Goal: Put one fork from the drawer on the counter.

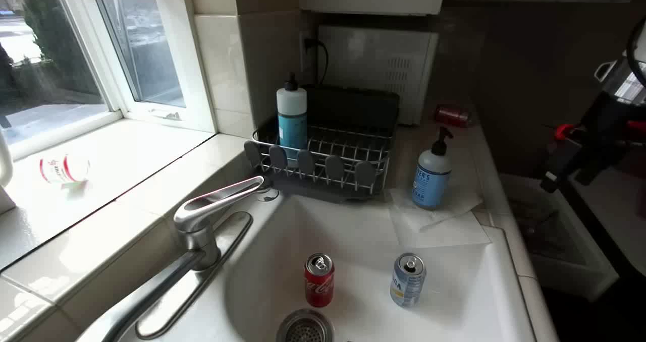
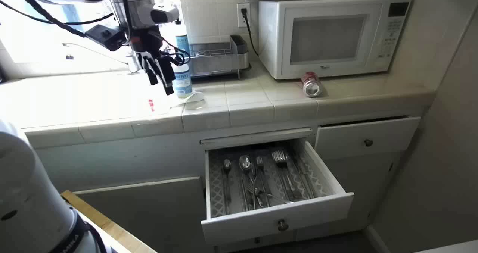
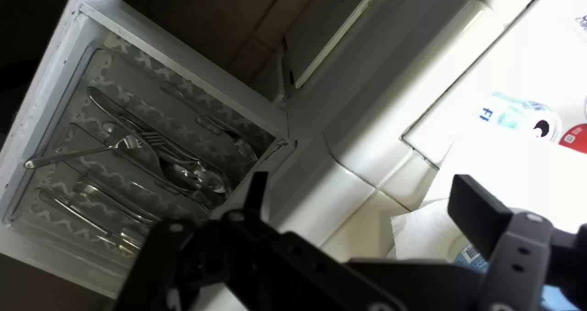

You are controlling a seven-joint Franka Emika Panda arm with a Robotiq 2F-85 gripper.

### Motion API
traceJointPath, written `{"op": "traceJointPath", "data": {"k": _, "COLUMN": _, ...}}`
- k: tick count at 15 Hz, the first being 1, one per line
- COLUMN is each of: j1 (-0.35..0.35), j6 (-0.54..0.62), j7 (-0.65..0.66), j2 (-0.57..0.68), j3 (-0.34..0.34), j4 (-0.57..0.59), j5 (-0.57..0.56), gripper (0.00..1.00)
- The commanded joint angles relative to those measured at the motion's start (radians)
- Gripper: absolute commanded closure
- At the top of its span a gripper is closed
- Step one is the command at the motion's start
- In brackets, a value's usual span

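The white drawer (image 2: 278, 219) is pulled out below the counter (image 2: 93, 96), whose pale top is washed out by glare. Several forks (image 2: 279, 158) lie in the drawer among spoons and knives. One fork (image 2: 257, 192) lies across the other cutlery; in the wrist view a fork (image 3: 75, 156) lies slantwise with its handle end near the drawer front. My gripper (image 2: 161, 86) hangs in the air, higher than the drawer. In the wrist view its fingers (image 3: 367, 196) are wide apart with nothing between them, above the counter's front edge. The gripper also shows in an exterior view (image 1: 568, 180).
A blue soap bottle (image 1: 431, 175) stands on white paper (image 1: 454, 226). A red can (image 1: 319, 280) and a pale can (image 1: 408, 280) stand in the sink (image 1: 353, 221). Another red can (image 2: 312, 84) lies near the microwave (image 2: 328, 40). A dish rack (image 1: 348, 150) stands behind the sink.
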Motion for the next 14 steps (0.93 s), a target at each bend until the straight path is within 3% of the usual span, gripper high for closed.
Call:
{"op": "traceJointPath", "data": {"k": 1, "j1": -0.004, "j6": -0.003, "j7": -0.003, "j2": 0.001, "j3": 0.004, "j4": -0.002, "j5": 0.003, "gripper": 0.0}}
{"op": "traceJointPath", "data": {"k": 10, "j1": -0.004, "j6": -0.003, "j7": -0.003, "j2": 0.005, "j3": 0.003, "j4": -0.009, "j5": 0.003, "gripper": 0.0}}
{"op": "traceJointPath", "data": {"k": 13, "j1": -0.053, "j6": -0.019, "j7": -0.105, "j2": 0.036, "j3": -0.011, "j4": 0.008, "j5": -0.135, "gripper": 0.0}}
{"op": "traceJointPath", "data": {"k": 14, "j1": -0.064, "j6": -0.016, "j7": -0.191, "j2": 0.064, "j3": -0.051, "j4": 0.019, "j5": -0.181, "gripper": 0.0}}
